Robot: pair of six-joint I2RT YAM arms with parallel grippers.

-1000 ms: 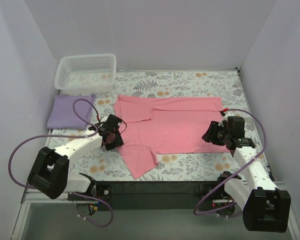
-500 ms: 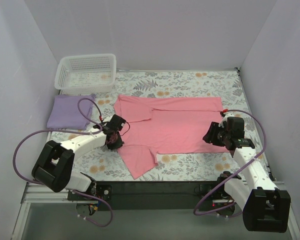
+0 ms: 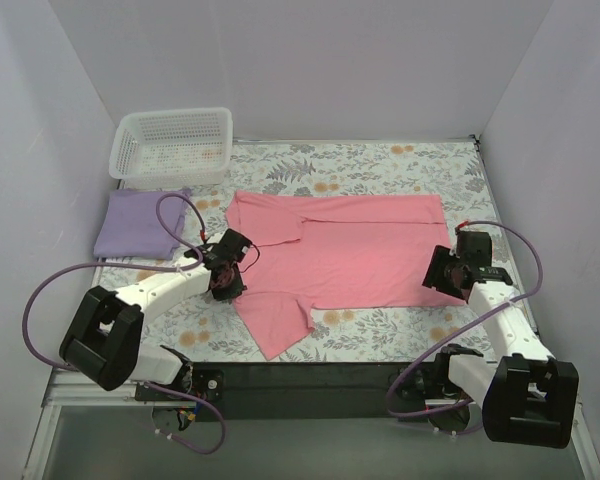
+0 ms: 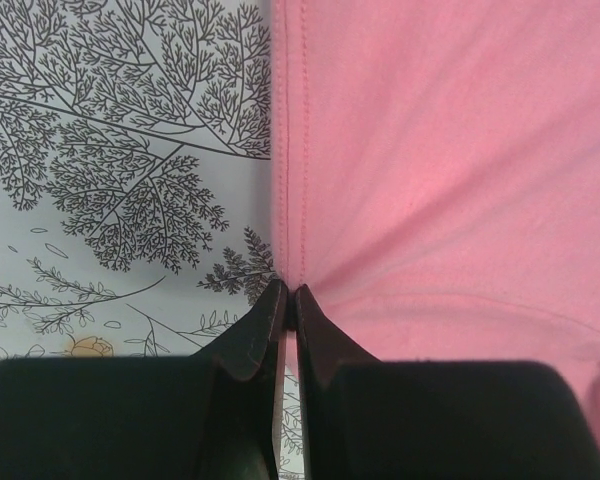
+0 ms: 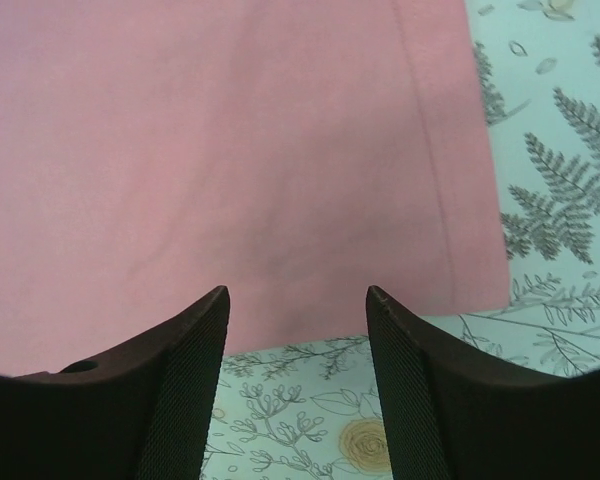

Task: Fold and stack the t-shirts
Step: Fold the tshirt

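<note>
- The purple shirt lies folded well to the left of the left gripper, near the white basket. It looks like the base for the stack.
- The left gripper is pinched tight on a stitched edge of the pink shirt, and the cloth puckers toward its tips.
- The pink shirt lies spread on the tabletop, reaching from that gripper rightward to the other.
- It looks soft, light and limp, so it will likely sag and drag. Hems and corners seem the best holds.
- The right gripper stands wide and holds nothing, with the shirt's hem corner just ahead of its tips.
</note>
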